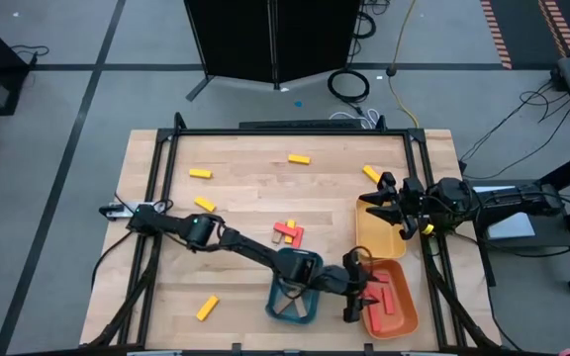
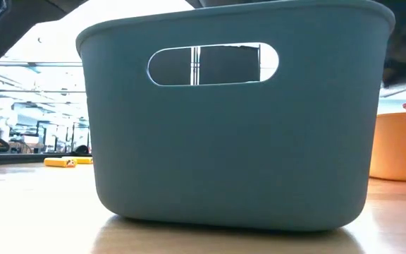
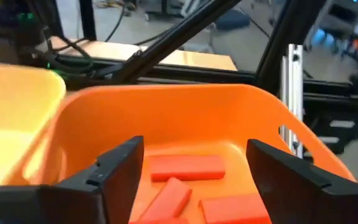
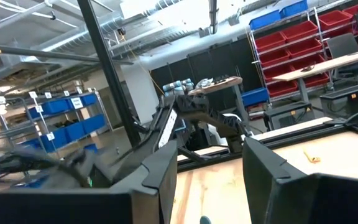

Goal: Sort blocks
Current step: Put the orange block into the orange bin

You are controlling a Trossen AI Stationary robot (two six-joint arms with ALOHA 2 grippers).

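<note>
Blocks (image 1: 287, 233) are spread over the table (image 1: 245, 188): yellow ones lie scattered across the far and left parts, a small red-and-yellow cluster sits near the middle, and several red ones are already gathered in the orange tray (image 1: 395, 302) at the near right corner. The left gripper (image 1: 356, 297) is reached across the blue tray (image 1: 294, 297) and is held over the orange tray's near-left edge. In the left wrist view its jaws are seen spread apart with nothing between them, and four red blocks (image 3: 186, 168) lie on the tray floor below. A release into the tray is judged to be the step in hand.

For that step to be finished well, the gripper should be lifted straight up before any sideways travel, so that the tray wall and the neighbouring blue tray are not clipped. The central cluster would then be approached from above, with one red block singled out from its yellow neighbours.

The right gripper (image 1: 392, 205) is held at the far edge of the yellow tray (image 1: 377, 235); its jaws are parted and appear empty, though the view past them is poor.
</note>
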